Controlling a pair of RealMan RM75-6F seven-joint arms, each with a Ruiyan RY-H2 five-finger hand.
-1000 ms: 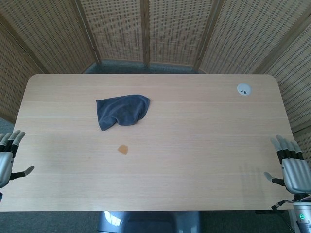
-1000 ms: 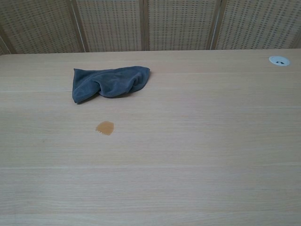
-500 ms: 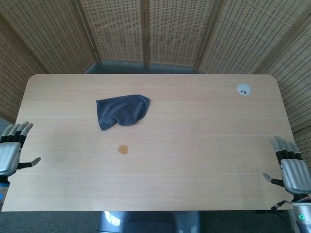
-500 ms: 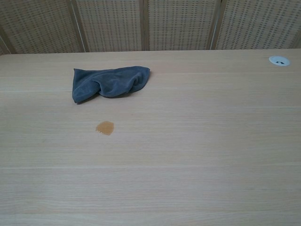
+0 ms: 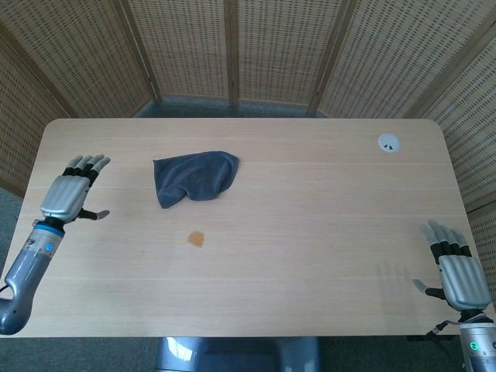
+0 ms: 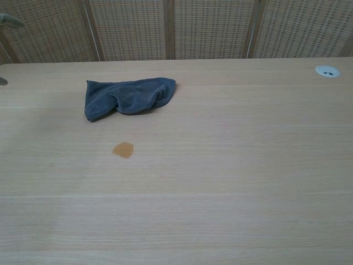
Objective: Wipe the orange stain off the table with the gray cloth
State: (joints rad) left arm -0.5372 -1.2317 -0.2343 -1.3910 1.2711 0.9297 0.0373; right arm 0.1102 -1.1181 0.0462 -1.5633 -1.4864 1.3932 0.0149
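Note:
A crumpled gray cloth (image 5: 195, 177) (image 6: 129, 96) lies on the wooden table (image 5: 325, 209), left of centre. A small orange stain (image 5: 197, 239) (image 6: 123, 149) marks the tabletop just in front of the cloth, apart from it. My left hand (image 5: 71, 191) hovers over the table's left side, fingers spread and holding nothing, well left of the cloth. In the chest view only a fingertip of that hand (image 6: 7, 20) shows at the top left corner. My right hand (image 5: 459, 273) stays open at the front right edge, far from the cloth and stain.
A white cable grommet (image 5: 389, 142) (image 6: 327, 70) sits in the back right corner of the table. Woven wicker screens (image 5: 232, 46) stand close behind and beside the table.
My left hand has moved from the front left edge inward and toward the back, over the table nearer the cloth. The right hand has sunk slightly toward the front edge.

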